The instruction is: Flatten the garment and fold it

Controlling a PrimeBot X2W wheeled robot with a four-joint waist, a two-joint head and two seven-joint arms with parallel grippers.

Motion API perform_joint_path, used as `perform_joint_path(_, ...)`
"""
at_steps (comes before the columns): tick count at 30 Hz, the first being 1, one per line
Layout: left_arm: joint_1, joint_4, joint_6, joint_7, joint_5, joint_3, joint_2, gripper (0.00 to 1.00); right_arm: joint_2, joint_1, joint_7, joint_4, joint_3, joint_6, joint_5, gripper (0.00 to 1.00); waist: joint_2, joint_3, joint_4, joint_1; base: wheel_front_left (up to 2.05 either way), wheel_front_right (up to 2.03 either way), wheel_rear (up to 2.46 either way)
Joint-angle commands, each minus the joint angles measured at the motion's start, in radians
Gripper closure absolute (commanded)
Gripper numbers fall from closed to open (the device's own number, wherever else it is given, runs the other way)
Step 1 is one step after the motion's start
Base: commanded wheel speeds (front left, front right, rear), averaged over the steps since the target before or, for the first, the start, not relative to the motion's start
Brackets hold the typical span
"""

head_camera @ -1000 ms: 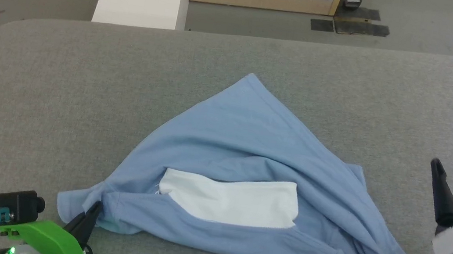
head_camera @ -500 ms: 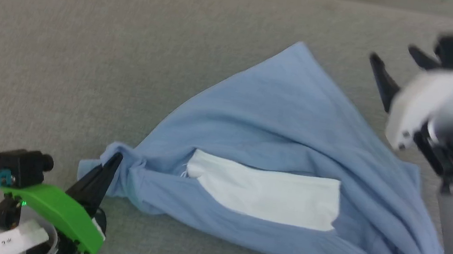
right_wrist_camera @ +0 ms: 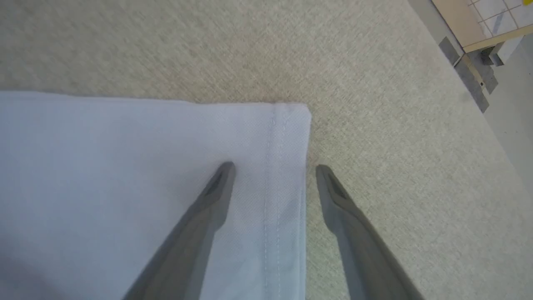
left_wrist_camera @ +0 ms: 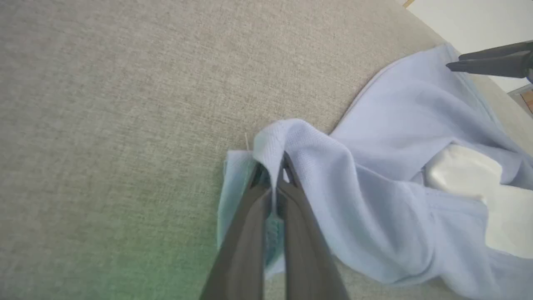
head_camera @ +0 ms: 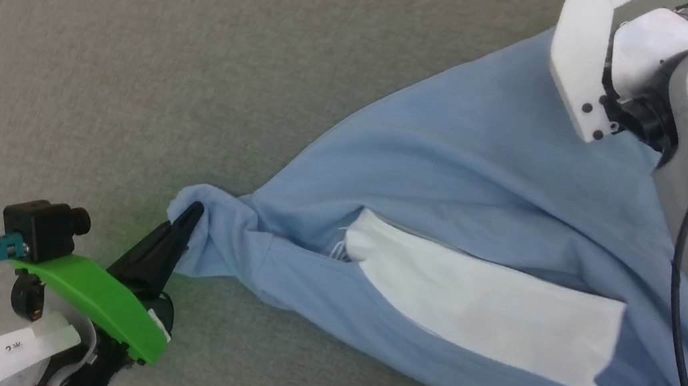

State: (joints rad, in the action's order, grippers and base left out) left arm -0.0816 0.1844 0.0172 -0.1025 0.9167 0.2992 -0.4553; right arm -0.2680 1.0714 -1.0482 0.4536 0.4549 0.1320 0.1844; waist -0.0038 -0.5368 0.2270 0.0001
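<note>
While pinching a bunched corner of the garment with the left hand at the lower left of the head view, fingers shut tight on a fold of blue knit, hold that grip firm and low over the grey desk as an anchor. Just beyond, toward the middle right of that view: white collar lying open amid loose ridges, the rest of the shirt running diagonally toward the upper right corner, creased and not yet flat. Farthest off, in the right wrist view: right hand spread wide, one finger over the cloth, the other over bare desk, straddling the stitched hem just short of its square corner; touching or hovering, cannot tell. Best next, probably: lower both tips to trap the hem edge, close with a deep bite, then draw away from the left hand, gently and along the diagonal, to pull the ridges out without dragging the collar askew. Worth watching: soft knit stretching, or slipping out of a shallow bite.
</note>
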Motion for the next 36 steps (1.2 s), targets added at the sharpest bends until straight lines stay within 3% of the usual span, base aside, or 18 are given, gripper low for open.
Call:
perform_joint_path(1, -0.019, -0.006, 0.008, 0.008, 0.009, -0.002, 0.003, 1.00, -0.001, 0.016, -0.033, 0.020, 0.014, -0.001, -0.005, 0.00, 0.0038, -0.061, 0.060, -0.0001, 0.00, 0.00, 0.00)
perform_joint_path(6, -0.021, -0.020, 0.011, 0.015, 0.012, -0.004, 0.004, 1.00, 0.008, 0.011, -0.136, 0.048, 0.027, -0.001, 0.025, 0.00, 0.0038, -0.059, 0.056, -0.0001, 0.00, 0.00, 0.00)
perform_joint_path(8, -0.021, -0.026, 0.009, 0.016, 0.013, -0.005, 0.004, 1.00, 0.014, 0.006, -0.132, 0.037, 0.015, -0.001, 0.034, 1.00, 0.0038, -0.053, 0.049, -0.0001, 0.00, 0.00, 0.00)
perform_joint_path(16, -0.006, -0.047, -0.009, 0.012, 0.005, -0.006, -0.006, 1.00, 0.025, -0.020, -0.003, -0.024, -0.071, -0.001, 0.047, 1.00, 0.0038, 0.052, -0.019, -0.0001, 0.00, 0.00, 0.00)
perform_joint_path(23, 0.039, -0.030, -0.063, -0.003, -0.013, -0.008, -0.021, 1.00, -0.005, -0.131, 0.159, -0.157, -0.183, -0.001, 0.115, 1.00, 0.0038, 0.209, -0.119, -0.0001, 0.00, 0.00, 0.00)
perform_joint_path(31, 0.112, 0.007, -0.138, -0.016, -0.024, -0.011, -0.022, 1.00, -0.033, -0.467, 0.278, -0.404, -0.355, -0.001, 0.211, 1.00, 0.0038, 0.356, -0.233, -0.0001, 0.00, 0.00, 0.00)
perform_joint_path(36, 0.149, 0.018, -0.173, -0.017, -0.026, -0.006, -0.011, 1.00, 0.017, -0.747, 0.304, -0.532, -0.483, -0.001, 0.244, 1.00, 0.0038, 0.416, -0.279, -0.0001, 0.00, 0.00, 0.00)
